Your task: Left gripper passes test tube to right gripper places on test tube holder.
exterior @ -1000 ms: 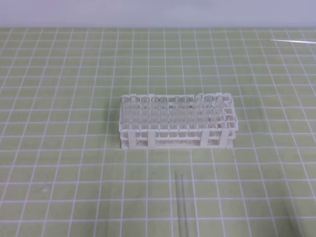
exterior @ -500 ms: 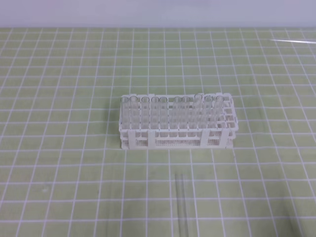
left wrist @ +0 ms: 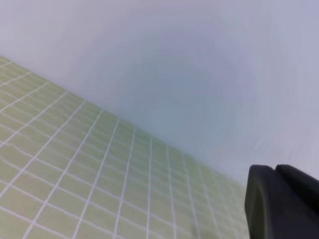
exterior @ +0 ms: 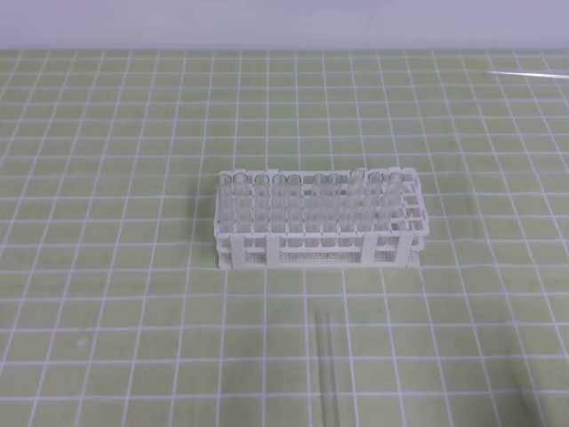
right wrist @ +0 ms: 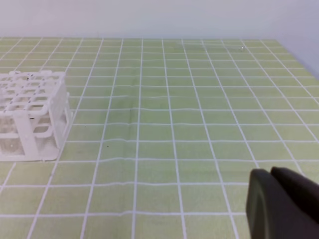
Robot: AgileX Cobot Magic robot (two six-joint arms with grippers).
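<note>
Right now the test tube [exterior: 327,366] is lying flat on the green gridded surface [exterior: 107,267] at six o'clock from the test tube holder [exterior: 317,219], apart from it, so it is waiting for my pick. My left tool [left wrist: 281,204] and right tool [right wrist: 281,204] are each showing only a black corner, so I cannot tell whether either is open or closed.

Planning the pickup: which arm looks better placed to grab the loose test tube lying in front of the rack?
Hard to tell, leaning left. The test tube lies near the middle, in front of the test tube holder. Neither arm shows overhead. The left gripper faces the wall, the right gripper the holder's end; the task starts left.
</note>
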